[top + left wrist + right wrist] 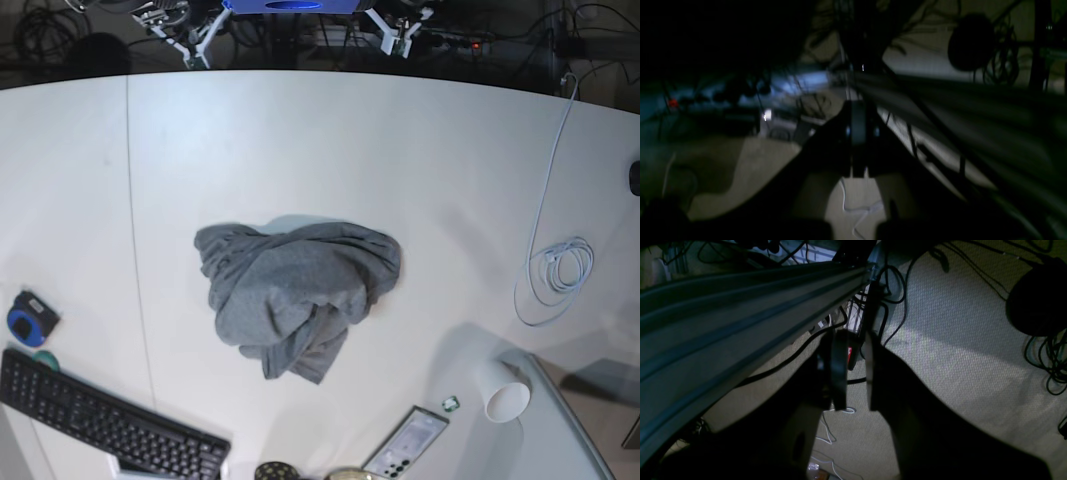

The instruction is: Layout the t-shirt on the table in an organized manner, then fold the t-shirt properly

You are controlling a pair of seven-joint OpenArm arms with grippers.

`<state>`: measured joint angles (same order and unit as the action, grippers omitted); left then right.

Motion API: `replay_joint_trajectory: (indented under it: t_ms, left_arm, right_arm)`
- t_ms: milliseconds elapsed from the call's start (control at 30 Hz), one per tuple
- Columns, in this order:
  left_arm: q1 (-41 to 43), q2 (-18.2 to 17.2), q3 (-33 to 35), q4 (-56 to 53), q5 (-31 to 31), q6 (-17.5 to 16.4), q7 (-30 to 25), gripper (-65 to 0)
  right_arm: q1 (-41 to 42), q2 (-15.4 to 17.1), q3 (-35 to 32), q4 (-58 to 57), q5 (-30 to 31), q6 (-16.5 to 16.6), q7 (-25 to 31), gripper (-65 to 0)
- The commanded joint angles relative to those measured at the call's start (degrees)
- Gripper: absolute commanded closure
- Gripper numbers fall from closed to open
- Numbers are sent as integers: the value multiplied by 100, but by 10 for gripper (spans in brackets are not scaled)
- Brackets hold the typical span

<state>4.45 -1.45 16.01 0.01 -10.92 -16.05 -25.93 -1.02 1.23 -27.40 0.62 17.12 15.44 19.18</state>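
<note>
While no writing is readable anywhere, the t-shirt (297, 296) lies crumpled mid-table (300, 140); left gripper (858, 133) is closed, right gripper (853, 370) slightly parted, both empty below the tabletop.

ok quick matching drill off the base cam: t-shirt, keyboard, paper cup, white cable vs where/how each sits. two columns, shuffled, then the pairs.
Things:
1. t-shirt
2. keyboard
3. paper cup
4. white cable

Place or state:
A. standing upright, near the bottom right of the view
B. crumpled in a heap at the middle of the table
C. coiled at the right, one strand running up to the far edge
D. lying at an angle in the bottom left corner

Pairs: 1-B, 2-D, 3-A, 4-C
</note>
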Motion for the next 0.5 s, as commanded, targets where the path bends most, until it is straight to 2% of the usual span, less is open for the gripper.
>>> replay_joint_trajectory:
  t_ms: [0,467]
  left_arm:
    - [26,-17,12,-1,6,-43,-40,0]
    - [-115,-17,-49,-1,-47,-43,-48,0]
  right_arm:
    - [-43,22,-7,-14,-11,51,38,-89]
    - [-87,30,1,-14,-3,51,38,-89]
